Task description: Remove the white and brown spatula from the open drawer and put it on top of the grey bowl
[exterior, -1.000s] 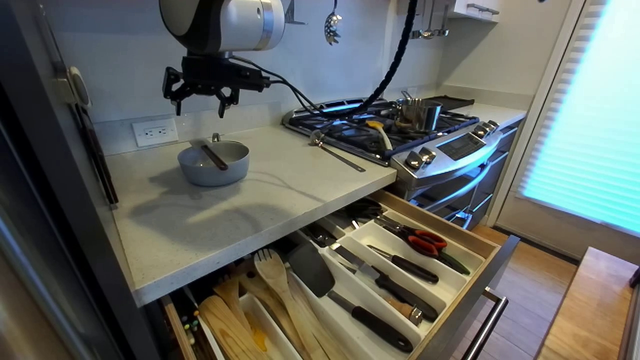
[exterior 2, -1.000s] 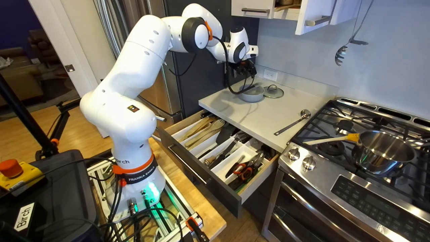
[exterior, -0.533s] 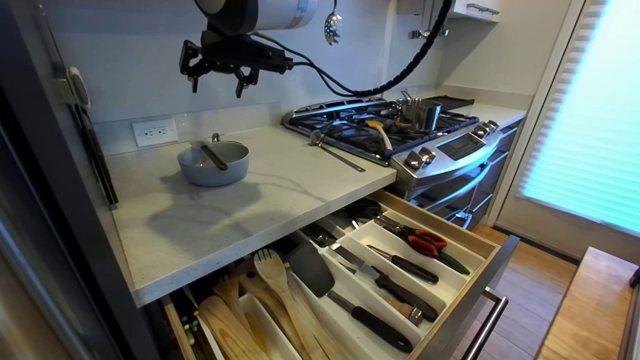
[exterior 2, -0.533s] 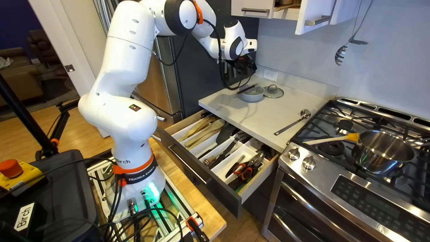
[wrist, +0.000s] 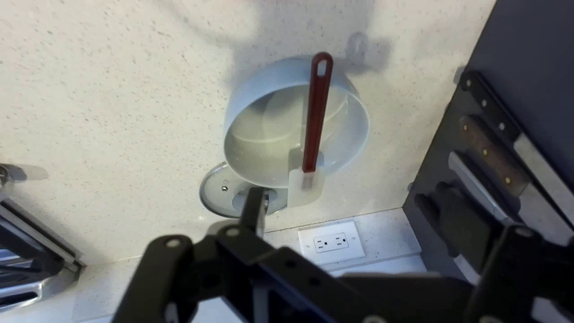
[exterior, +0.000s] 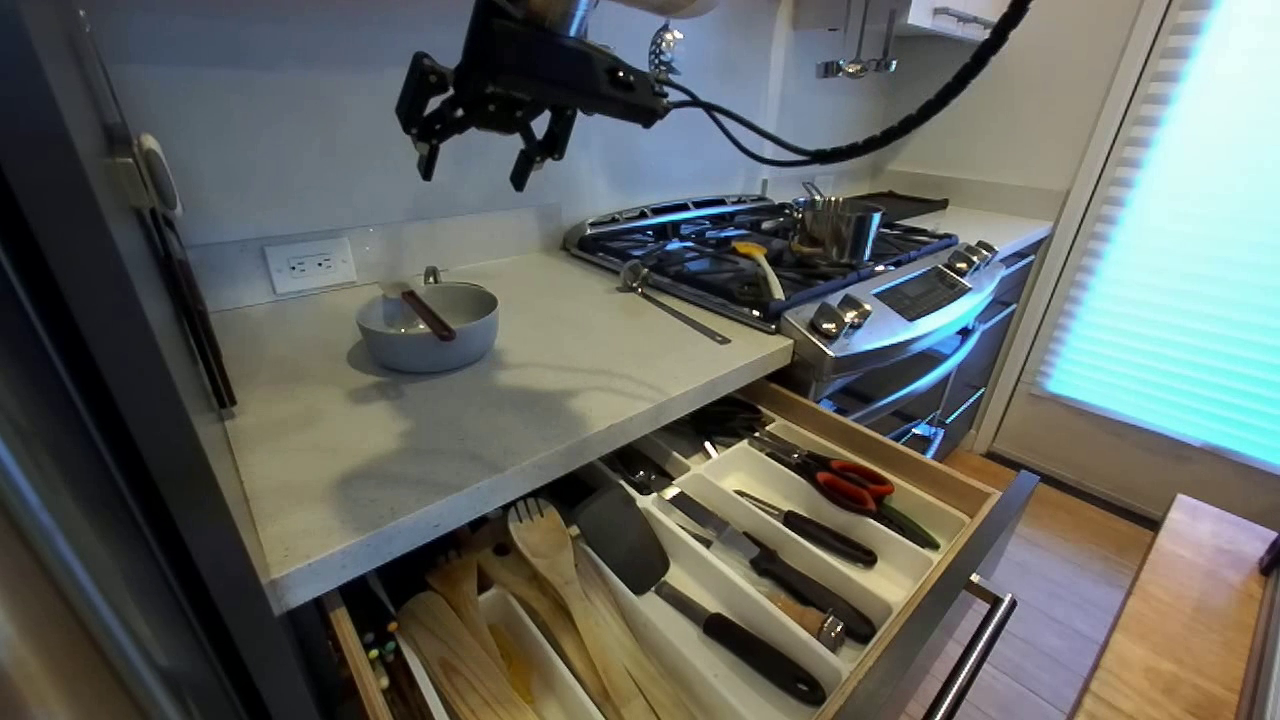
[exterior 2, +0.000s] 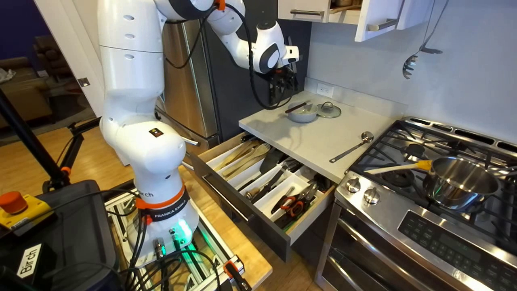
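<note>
1. The open drawer [exterior: 900,460] looks finished with: removal seems done.
2. The gripper [exterior: 473,172] hangs empty, its jaws spread; the next move likely calls only for backing away.
3. The grey bowl [exterior: 428,350] stands upright, lower and clear of the gripper.
4. The white and brown spatula [wrist: 313,130] lies across the bowl's rim, head overhanging, so placement looks complete.
5. A glass lid [exterior 2: 332,112] sits just beside the bowl; nothing appears to block a retreat.

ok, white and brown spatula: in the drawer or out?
Out. The white and brown spatula lies across the grey bowl, spanning its rim in the wrist view; the open gripper hangs apart from both.
</note>
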Available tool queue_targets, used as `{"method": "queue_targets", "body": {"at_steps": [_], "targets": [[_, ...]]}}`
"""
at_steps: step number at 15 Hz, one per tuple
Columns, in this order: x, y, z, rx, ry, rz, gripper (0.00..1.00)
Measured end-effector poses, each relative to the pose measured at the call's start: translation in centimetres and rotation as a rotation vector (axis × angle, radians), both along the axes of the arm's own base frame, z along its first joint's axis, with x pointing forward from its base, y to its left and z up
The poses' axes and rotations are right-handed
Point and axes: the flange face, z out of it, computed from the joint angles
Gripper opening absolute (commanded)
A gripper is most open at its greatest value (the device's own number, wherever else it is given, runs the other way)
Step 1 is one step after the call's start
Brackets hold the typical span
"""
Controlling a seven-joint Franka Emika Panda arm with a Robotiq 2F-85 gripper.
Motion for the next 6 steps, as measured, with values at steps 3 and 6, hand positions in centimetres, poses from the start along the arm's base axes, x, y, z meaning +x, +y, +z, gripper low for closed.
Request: {"method": "queue_targets", "body": {"at_steps": [3,6], "targets": [[-4.3,-2.7,-0.5,-0.045,0.036,0.022,1.0],[-8.8,-5.9,-0.8,-0.09,0.06,0.029,1.0]]}}
